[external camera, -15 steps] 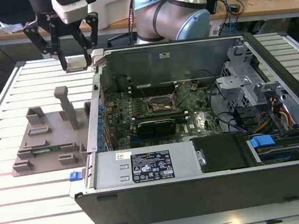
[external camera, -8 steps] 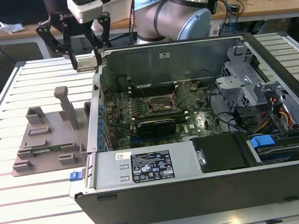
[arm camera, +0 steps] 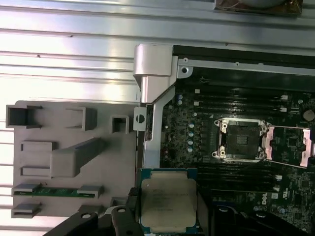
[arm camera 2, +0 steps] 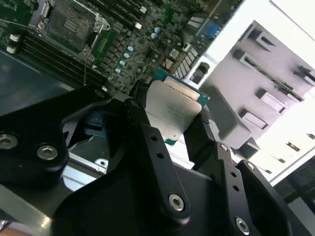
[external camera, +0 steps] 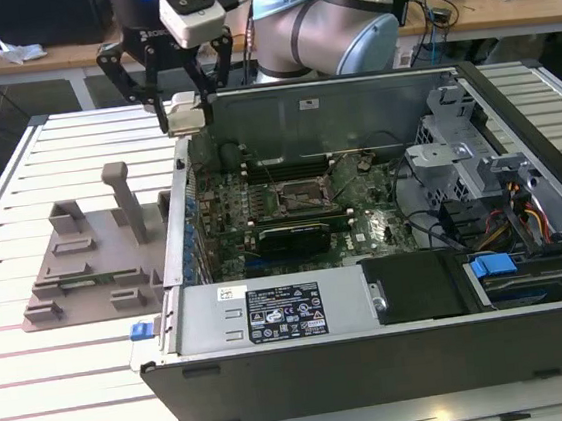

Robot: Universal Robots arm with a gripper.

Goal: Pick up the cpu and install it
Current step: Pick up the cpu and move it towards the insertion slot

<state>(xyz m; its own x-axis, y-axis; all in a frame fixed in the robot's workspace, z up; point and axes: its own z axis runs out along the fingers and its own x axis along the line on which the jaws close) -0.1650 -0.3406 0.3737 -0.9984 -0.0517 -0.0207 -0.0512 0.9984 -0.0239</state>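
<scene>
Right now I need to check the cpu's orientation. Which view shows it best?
The first wrist view: the cpu faces it squarely, metal top plain. The second wrist view shows it tilted; the exterior view, small.

Silver-topped cpu (arm camera: 169, 204), green edge; black hand (arm camera 2: 170, 114); grey tray (arm camera: 64, 135).

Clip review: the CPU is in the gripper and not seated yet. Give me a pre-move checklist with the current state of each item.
1. cpu clamped in the gripper: ok.
2. Socket empty: ok.
3. Socket's metal frame swung open: ok.
4. cpu above the socket: not ok; it hangs off to the side, by the computer case wall next to the grey tray.
5. cpu orientation matched to the socket: cannot tell.
</scene>
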